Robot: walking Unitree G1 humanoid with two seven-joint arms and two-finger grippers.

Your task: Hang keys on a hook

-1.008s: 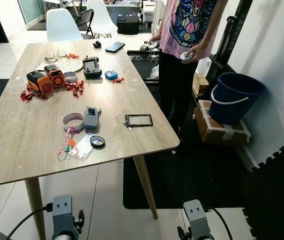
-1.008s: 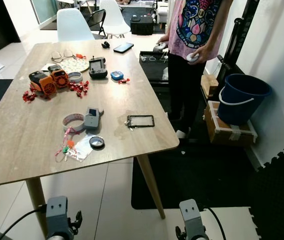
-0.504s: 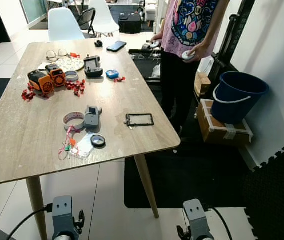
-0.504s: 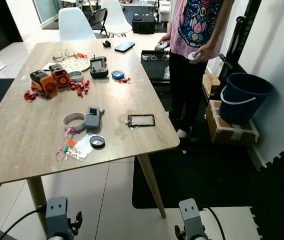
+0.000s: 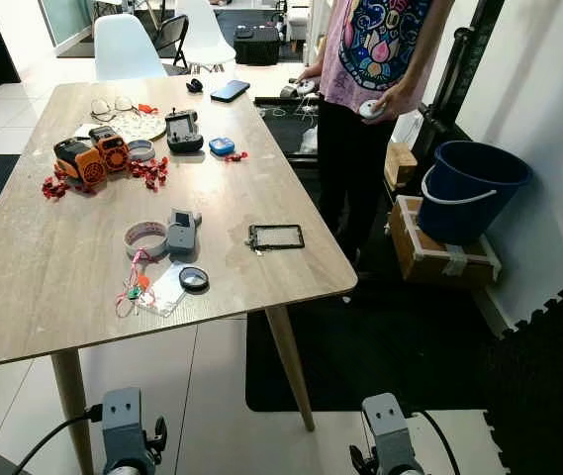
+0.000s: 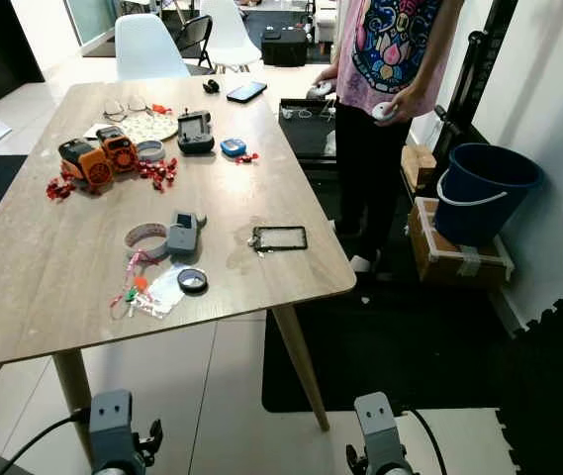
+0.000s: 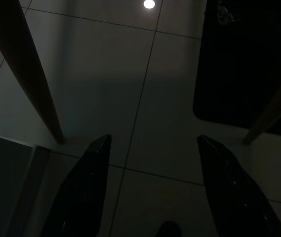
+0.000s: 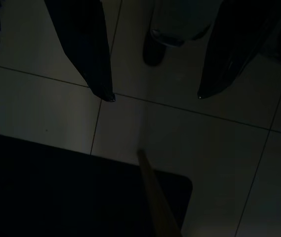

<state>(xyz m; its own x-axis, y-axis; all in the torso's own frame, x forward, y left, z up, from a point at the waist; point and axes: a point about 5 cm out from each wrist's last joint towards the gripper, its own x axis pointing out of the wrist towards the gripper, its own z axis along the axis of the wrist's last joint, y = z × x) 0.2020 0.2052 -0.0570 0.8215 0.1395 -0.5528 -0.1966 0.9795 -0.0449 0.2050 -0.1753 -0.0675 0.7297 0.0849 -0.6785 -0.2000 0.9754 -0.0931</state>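
Person (image 5: 370, 59) cropped above the chest

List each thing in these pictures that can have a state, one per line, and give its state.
Left claw: open, empty, hanging over the floor.
Right claw: open, empty, hanging over the floor.
Keys: lying flat on the table, not hung.
Tape roll: flat, beside the grey gadget.
Phone: flat, screen dark.
Bucket: upright on a box.
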